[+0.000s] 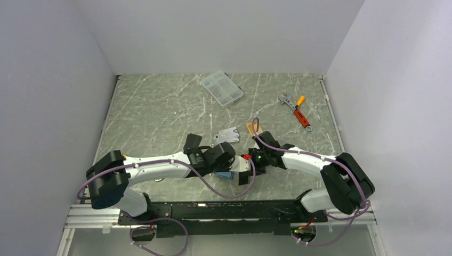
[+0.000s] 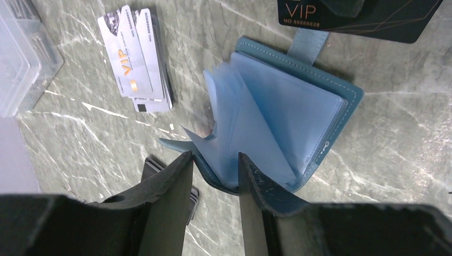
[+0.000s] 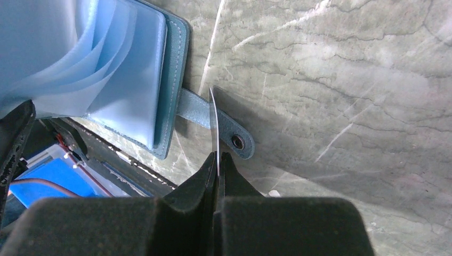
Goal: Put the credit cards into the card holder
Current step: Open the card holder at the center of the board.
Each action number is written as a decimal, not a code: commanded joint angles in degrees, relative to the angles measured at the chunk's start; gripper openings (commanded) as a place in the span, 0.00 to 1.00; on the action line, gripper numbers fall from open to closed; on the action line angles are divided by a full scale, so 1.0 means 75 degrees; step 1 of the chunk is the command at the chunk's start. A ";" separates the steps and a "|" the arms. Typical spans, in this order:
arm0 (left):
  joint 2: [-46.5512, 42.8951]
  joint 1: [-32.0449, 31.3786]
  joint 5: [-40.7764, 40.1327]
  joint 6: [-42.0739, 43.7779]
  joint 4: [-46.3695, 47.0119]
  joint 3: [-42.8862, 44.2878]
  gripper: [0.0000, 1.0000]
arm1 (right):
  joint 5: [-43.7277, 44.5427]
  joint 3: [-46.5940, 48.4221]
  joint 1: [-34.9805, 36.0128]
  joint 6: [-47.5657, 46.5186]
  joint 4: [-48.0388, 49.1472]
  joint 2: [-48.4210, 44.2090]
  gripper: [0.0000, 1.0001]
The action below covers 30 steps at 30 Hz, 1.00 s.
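Grey-green marbled table (image 1: pixel 160 106), white walls on three sides.

At the left gripper (image 2: pixel 213 160) the jaws are half-closed. They straddle the near edge of the card holder (image 2: pixel 298 101), with fanned pale-blue sleeves (image 2: pixel 250 106) between the fingers. Pinched or only bracketed: cannot tell. The holder lies open on the table, sleeves standing up, snap tab (image 3: pixel 234 137) pointing away from the left arm.

At the right gripper (image 3: pixel 217 159) the jaws are clamped on one dark VIP card (image 2: pixel 362 21). Its own wrist view shows the card edge-on, directly over the tab and just outside the cover. From that card the sleeves lie close by, toward the robot's left.

Judgement: the right arm delivers and the left arm steadies. The card's plane must line up with a sleeve mouth before it slides in. Which sleeve edge is open is unclear.

A silver stack (image 2: pixel 136 58) of cards lies beside the holder, apart from both grippers.
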 commanded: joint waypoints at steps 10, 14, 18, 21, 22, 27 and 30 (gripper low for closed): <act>-0.0451 0.0519 0.0109 -0.0182 -0.0732 -0.0629 0.32 | 0.1625 -0.0402 -0.0071 -0.0231 -0.0533 -0.0057 0.00; -0.0573 0.0798 0.0728 -0.0192 -0.0835 -0.0748 0.28 | 0.1619 -0.0378 -0.0070 -0.0232 -0.0536 -0.0075 0.00; -0.0606 0.0911 0.1148 -0.0196 -0.0933 -0.0742 0.27 | 0.1619 -0.0369 -0.0072 -0.0247 -0.0533 -0.0054 0.00; -0.0639 0.0936 0.1531 -0.0164 -0.0927 -0.0697 0.28 | 0.1607 -0.0366 -0.0071 -0.0248 -0.0504 -0.0024 0.00; -0.0624 0.0964 0.1638 -0.0149 -0.0910 -0.0665 0.28 | 0.1601 -0.0366 -0.0074 -0.0244 -0.0493 -0.0008 0.00; -0.0425 0.1203 0.2163 -0.0246 -0.0844 -0.0278 0.28 | 0.1589 -0.0365 -0.0071 -0.0249 -0.0472 0.0042 0.00; -0.0311 0.1304 0.2358 -0.0304 -0.0818 -0.0024 0.28 | 0.1639 -0.0369 -0.0066 -0.0290 -0.0524 -0.0007 0.00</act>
